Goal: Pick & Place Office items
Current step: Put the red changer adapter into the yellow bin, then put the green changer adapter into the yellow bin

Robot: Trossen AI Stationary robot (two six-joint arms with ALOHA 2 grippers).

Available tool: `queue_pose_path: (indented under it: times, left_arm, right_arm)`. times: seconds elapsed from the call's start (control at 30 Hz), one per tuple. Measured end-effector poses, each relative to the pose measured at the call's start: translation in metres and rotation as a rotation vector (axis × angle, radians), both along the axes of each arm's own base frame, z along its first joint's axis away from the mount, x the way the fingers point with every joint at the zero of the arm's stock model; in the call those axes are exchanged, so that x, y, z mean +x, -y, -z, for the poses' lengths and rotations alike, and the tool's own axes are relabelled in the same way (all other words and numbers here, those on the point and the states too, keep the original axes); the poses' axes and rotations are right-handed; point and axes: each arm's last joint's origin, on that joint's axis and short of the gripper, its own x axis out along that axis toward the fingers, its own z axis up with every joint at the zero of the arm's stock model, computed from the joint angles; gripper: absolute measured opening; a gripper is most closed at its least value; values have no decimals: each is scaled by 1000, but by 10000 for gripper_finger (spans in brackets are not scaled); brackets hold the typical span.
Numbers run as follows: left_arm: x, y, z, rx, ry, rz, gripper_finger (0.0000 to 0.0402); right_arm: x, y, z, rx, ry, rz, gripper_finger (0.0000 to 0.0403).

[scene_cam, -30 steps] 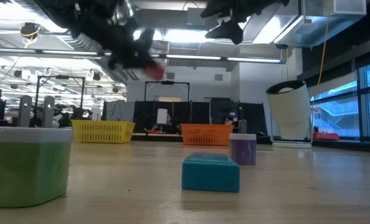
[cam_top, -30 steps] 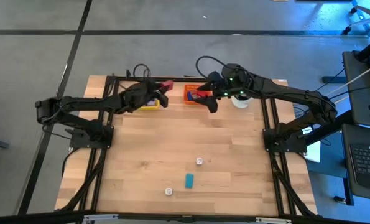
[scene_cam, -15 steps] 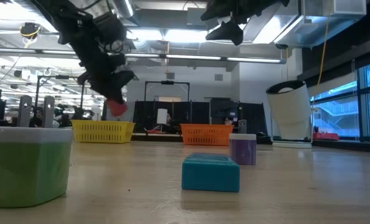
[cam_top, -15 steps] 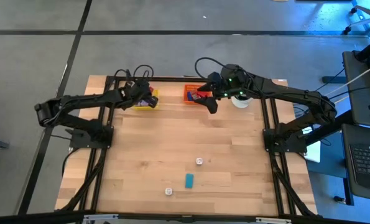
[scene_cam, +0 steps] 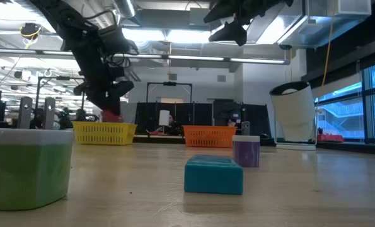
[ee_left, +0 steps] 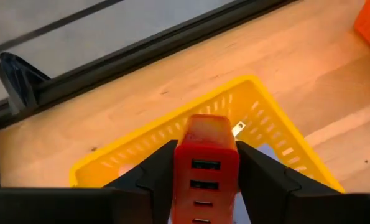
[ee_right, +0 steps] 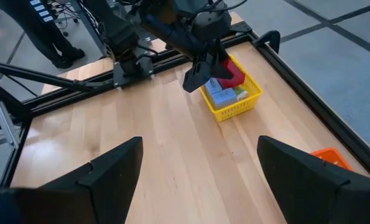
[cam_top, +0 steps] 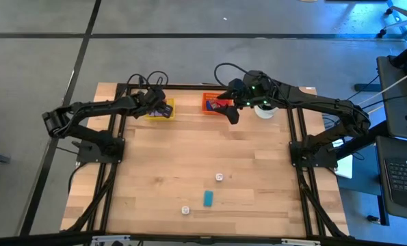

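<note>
My left gripper [ee_left: 206, 186] has swung from beside the yellow tray [ee_left: 268, 124] to directly above it, and the red block [ee_left: 205, 163] between its fingers now hangs just over the tray's contents; the fingers still flank the block but are starting to part, so release looks under way. My right gripper [cam_top: 232, 113] hovers wide open and empty beside the orange tray [cam_top: 208, 102]. A teal block [cam_top: 208, 198] and two small cubes lie well apart from the yellow tray, still to be fetched.

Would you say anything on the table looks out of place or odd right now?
Nothing looks spilled or damaged. Three small pieces lie loose on the near part of the table, away from the yellow tray, where the left gripper holds a red block.
</note>
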Motion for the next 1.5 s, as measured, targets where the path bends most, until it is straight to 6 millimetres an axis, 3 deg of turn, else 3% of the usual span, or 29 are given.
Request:
queue_pose_path:
  times: [0.2,0.4,0.6,0.7,0.87,1.07,1.2,1.5]
  left_arm:
    - [0,0,-8,13,32,-8,186]
    - [10,0,-54,41,222,70,200]
    - [34,21,-91,-96,536,299,191]
    - [48,44,-97,-173,629,461,190]
    - [63,93,-97,-254,628,670,194]
    - [68,167,-93,-356,572,893,200]
    - [63,205,-84,-346,491,904,203]
    - [56,267,-47,-397,311,897,199]
  right_arm:
    - [0,0,0,1,-1,0,318]
    - [-1,0,1,9,-15,-7,317]
    - [-3,-1,6,23,-62,-7,317]
    - [-4,-1,7,23,-76,-10,317]
    - [-5,-2,9,13,-102,-21,317]
    - [-7,-3,12,15,-143,-29,317]
    - [-9,-3,14,5,-174,-43,317]
    - [-10,-3,15,-2,-181,-49,317]
